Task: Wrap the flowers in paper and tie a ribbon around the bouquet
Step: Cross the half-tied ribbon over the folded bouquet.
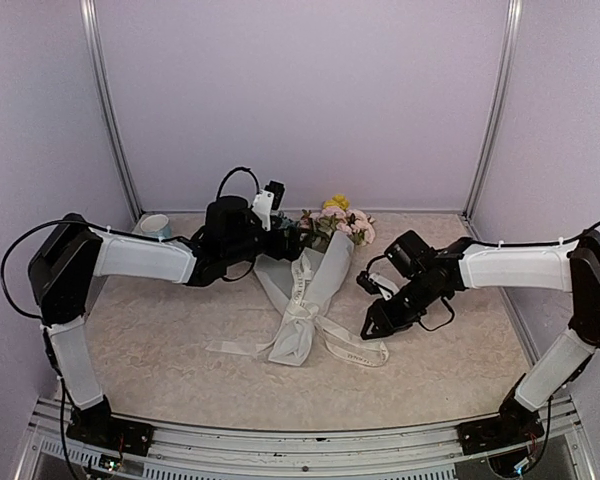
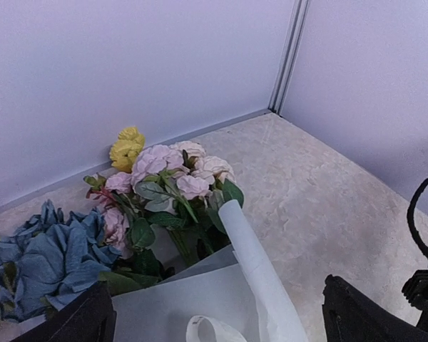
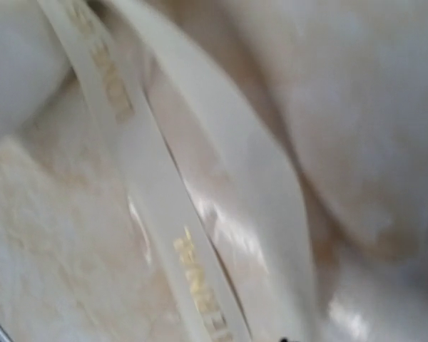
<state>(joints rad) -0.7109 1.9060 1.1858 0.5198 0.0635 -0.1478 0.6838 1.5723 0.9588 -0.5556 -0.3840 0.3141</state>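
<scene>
**Tied bouquet lies between two grippers**

The bouquet (image 1: 315, 290) is a cone of thin, translucent white paper (image 2: 200, 299) around a bunch of artificial flowers (image 2: 164, 189): pink roses, yellow blooms, a blue cluster and green leaves. It lies on the beige marbled table (image 1: 160, 330), flower heads toward the back wall. A narrow cream-white fabric ribbon (image 1: 301, 314) with small printed lettering is knotted around the bouquet's lower part, its tails spread on the table to either side. The left gripper (image 2: 217, 317) hovers at the bouquet's flower end, its black fingers (image 2: 78, 320) wide apart and clamping nothing. The right gripper (image 1: 372, 325) hangs just right of the bouquet's narrow end, close above a ribbon tail. I cannot tell how its jaws stand.
</scene>
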